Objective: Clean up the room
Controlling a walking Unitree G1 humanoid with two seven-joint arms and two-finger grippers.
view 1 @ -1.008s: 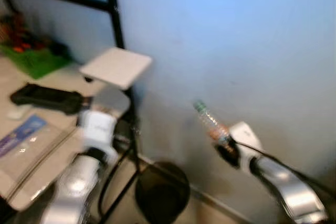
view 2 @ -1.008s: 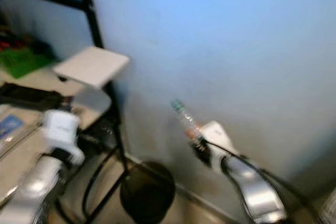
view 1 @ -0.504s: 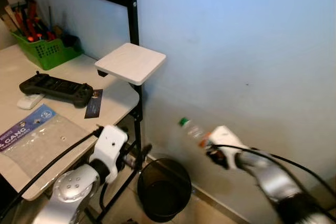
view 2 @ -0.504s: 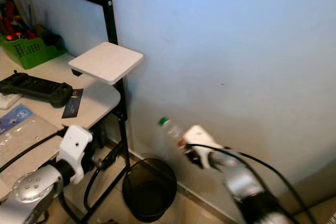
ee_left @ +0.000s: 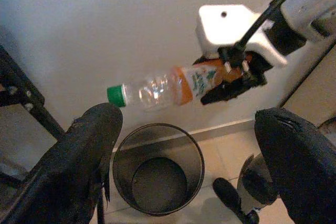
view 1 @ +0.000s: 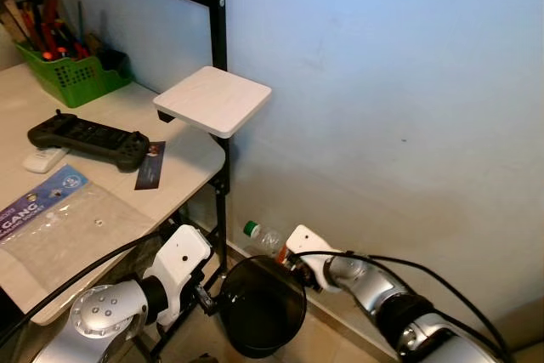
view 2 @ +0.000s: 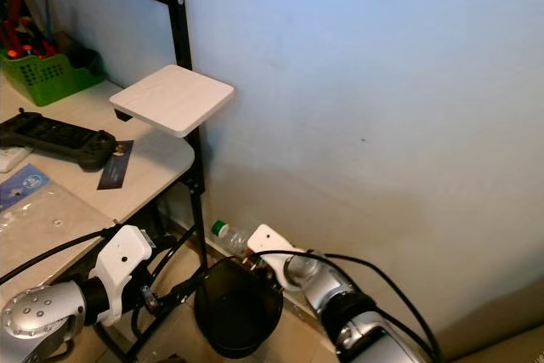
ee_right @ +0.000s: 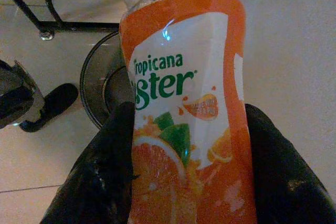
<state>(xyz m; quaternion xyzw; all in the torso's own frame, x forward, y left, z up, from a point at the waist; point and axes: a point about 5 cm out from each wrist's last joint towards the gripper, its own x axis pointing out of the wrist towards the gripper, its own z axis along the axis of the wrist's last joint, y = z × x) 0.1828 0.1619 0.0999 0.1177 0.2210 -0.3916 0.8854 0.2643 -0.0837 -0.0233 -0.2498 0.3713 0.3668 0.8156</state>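
Observation:
A clear plastic bottle [view 1: 264, 238] with a green cap and an orange juice label lies roughly level just above the far rim of a black round wastebasket [view 1: 259, 308]. My right gripper [view 1: 289, 257] is shut on its labelled end, a black finger [ee_right: 97, 182] on each side of the label [ee_right: 184, 119]. In the left wrist view the bottle [ee_left: 173, 85] hangs over the empty wastebasket [ee_left: 157, 169]. My left gripper [ee_left: 189, 116] stands open beside the bin, low by the desk leg, with nothing between its fingers.
A white desk [view 1: 183, 163] stands at the left with a black game controller [view 1: 85, 138], a plastic bag [view 1: 59, 218] and a green basket of tools [view 1: 72, 74]. A white square shelf [view 1: 212, 101] juts from a black pole [view 1: 217, 6]. The wall is close behind the bin.
My right gripper has come down and leftward with the bottle, from mid-wall height to just above the bin's rim. The left arm has dropped lower. The blurred view has steadied.

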